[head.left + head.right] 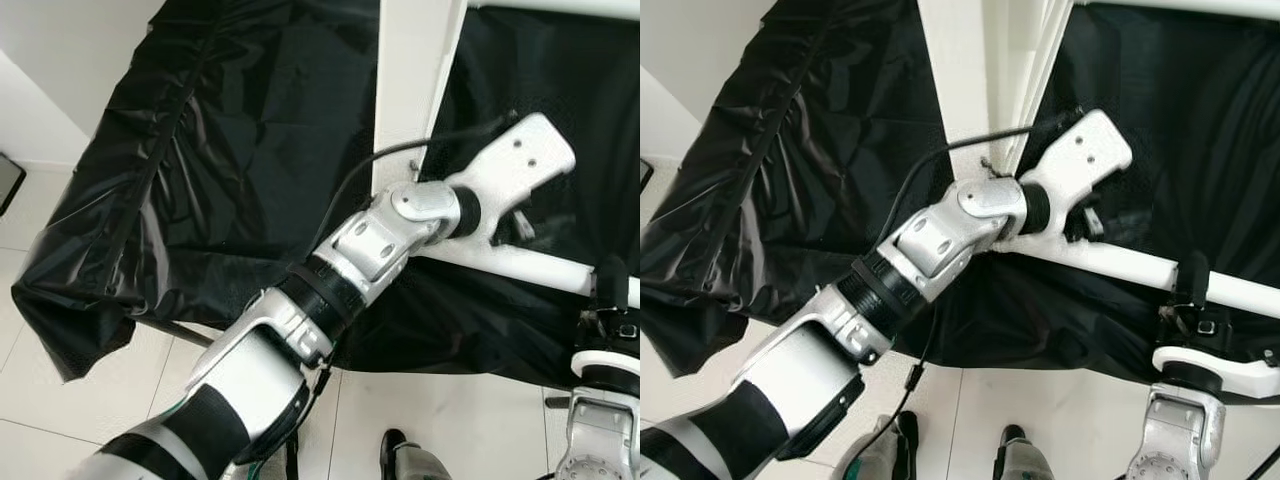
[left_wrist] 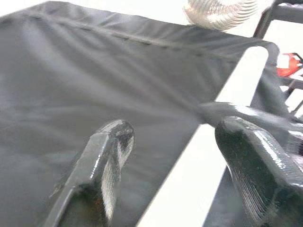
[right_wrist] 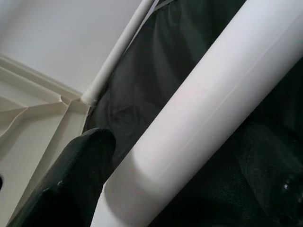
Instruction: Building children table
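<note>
Silver left arm [image 1: 300, 330], nearest us, runs from the lower left of the frame up to centre right. Its left gripper [image 2: 173, 156] stands open, the two black fingers [image 2: 106, 161] spread over a white bar of the table frame [image 1: 410, 90].

Item: white tube [image 3: 208, 113], a table leg as we judge it. It lies at lower right of the head views, long axis running from centre down toward the right edge.

Item: right gripper [image 1: 1193, 280], at lower right, set against this tube. One finger [image 3: 71, 179] touches it; whether the grip is closed we cannot tell. The right arm is the nearer to the tube, which crosses the gripper rather than lying along it.

Surface: black sheet [image 1: 220, 150] draped over a low stand.

Room: pale tiled floor [image 1: 60, 420], white wall at upper left.
</note>
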Controlling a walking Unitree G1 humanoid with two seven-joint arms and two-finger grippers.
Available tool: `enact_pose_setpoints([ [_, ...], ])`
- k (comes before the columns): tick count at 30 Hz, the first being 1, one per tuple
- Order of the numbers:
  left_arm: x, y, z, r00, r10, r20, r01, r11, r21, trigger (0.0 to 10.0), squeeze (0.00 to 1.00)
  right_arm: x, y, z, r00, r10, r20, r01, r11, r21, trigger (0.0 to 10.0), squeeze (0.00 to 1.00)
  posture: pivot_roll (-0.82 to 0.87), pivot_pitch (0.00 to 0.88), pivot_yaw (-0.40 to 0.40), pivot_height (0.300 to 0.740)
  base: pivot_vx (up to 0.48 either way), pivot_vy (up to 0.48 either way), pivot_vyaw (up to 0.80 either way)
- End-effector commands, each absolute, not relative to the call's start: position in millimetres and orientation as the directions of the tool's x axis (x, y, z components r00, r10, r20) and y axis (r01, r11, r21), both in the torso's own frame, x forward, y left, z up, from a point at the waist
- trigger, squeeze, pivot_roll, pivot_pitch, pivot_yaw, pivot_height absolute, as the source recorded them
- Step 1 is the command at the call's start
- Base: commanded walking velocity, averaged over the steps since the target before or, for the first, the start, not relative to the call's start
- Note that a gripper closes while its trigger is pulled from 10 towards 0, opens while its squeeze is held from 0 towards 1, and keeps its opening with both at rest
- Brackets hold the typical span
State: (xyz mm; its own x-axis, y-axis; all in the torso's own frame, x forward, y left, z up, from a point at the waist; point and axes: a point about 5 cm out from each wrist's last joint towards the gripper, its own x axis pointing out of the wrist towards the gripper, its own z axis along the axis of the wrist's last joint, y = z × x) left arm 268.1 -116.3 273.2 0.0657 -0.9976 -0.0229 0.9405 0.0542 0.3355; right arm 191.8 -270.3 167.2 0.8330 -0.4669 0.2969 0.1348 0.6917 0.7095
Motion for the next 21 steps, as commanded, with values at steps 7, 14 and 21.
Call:
enact_pose_setpoints([
  [7,241.9,-125.1,231.5,-0.107,-0.969,-0.223,0.881,-0.196,0.431,10.0,0.00,189.9,-271.9,150.3,0.864,-0.480,0.149,0.228,0.639,0.735,10.0,0.00,0.09,0.273,0.152,0.740,0.000,0.000,0.00],
  [14,259.0,-133.6,222.5,0.125,-0.959,-0.255,0.851,-0.029,0.524,10.0,0.00,195.2,-263.3,171.6,0.875,-0.428,0.227,0.145,0.678,0.721,10.0,0.00,0.07,0.268,0.141,0.740,0.000,0.000,0.00],
  [21,270.7,-131.3,241.0,0.180,-0.963,-0.200,0.841,0.045,0.539,10.0,0.00,197.4,-261.2,181.2,0.885,-0.384,0.263,0.093,0.699,0.709,10.0,0.00,0.05,0.260,0.124,0.740,0.000,0.000,0.00],
])
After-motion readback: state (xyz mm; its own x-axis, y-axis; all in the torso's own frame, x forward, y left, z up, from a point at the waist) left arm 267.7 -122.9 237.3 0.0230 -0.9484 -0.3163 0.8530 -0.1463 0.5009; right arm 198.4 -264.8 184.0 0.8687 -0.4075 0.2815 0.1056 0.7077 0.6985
